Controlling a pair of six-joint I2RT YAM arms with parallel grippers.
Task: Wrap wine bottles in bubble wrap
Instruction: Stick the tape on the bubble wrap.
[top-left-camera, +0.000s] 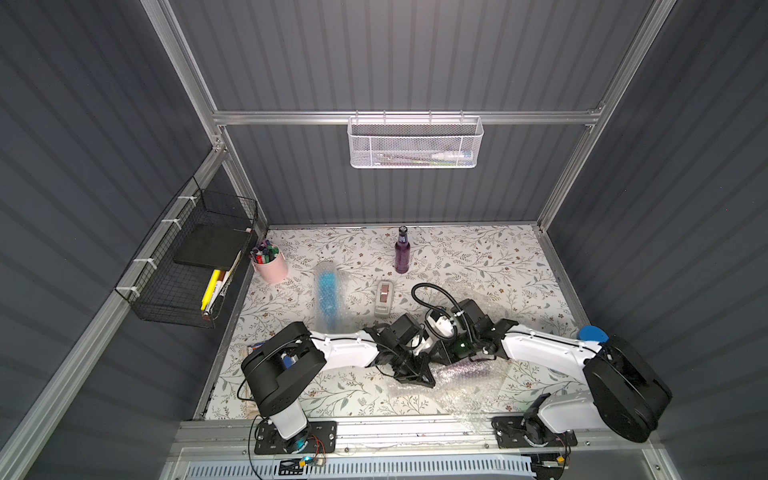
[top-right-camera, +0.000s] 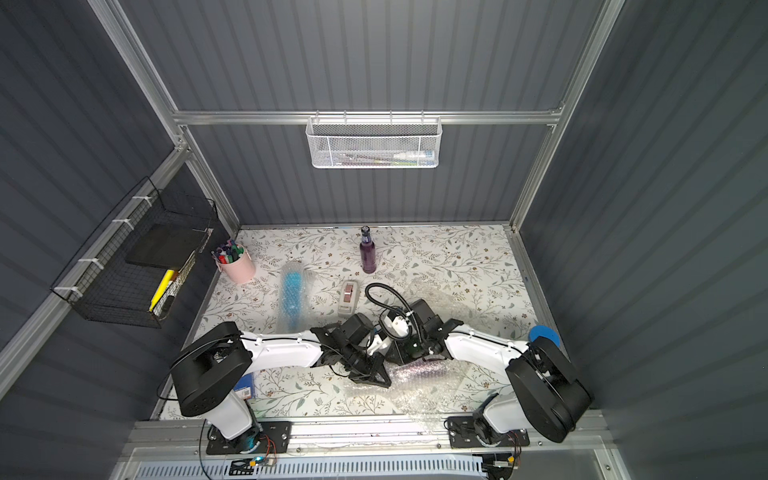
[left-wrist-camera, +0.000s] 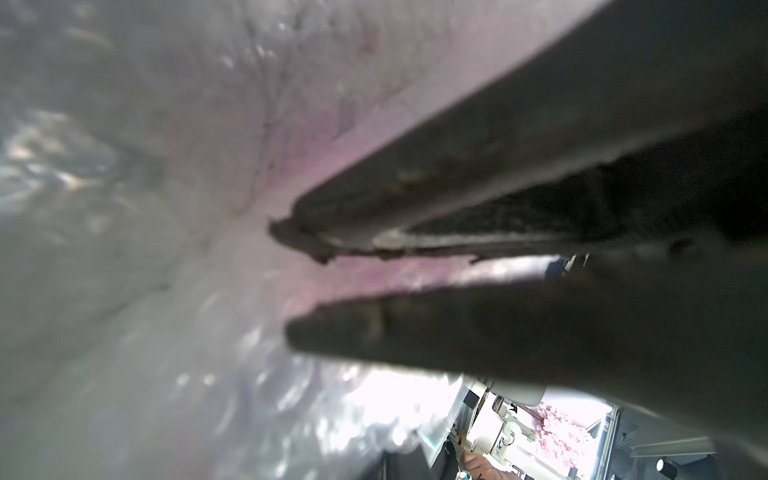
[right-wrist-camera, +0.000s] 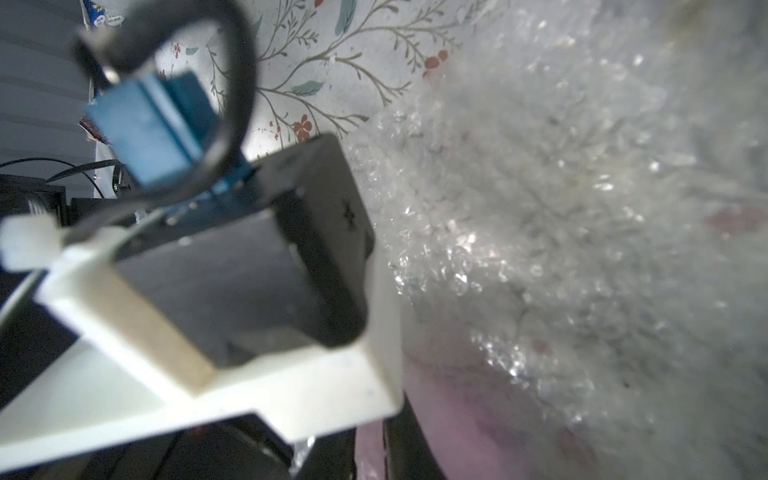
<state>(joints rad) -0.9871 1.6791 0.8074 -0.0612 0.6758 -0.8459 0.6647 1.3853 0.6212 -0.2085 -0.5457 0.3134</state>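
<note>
Bubble wrap (top-left-camera: 453, 395), clear and crinkly, is spread at the front of the flowery bench (top-left-camera: 478, 257). A dark purple glass bottle (top-left-camera: 467, 369) is seen lying inside it. The left tool (left-wrist-camera: 291, 282) is held against the wrap, nearly closed. The right tool (top-left-camera: 457, 352) is mostly hidden, so its state cannot be told. A bright blue glass bottle (top-left-camera: 328, 293) is wrapped farther back on the left. A second purple bottle (top-left-camera: 402, 251) is stood bare at the back.

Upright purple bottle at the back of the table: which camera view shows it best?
The top views. Both show the upright purple bottle whole, cap to base, standing apart on the floral table with nothing in front. The left wrist and right wrist views sit close against bubble wrap and do not show it.
</note>
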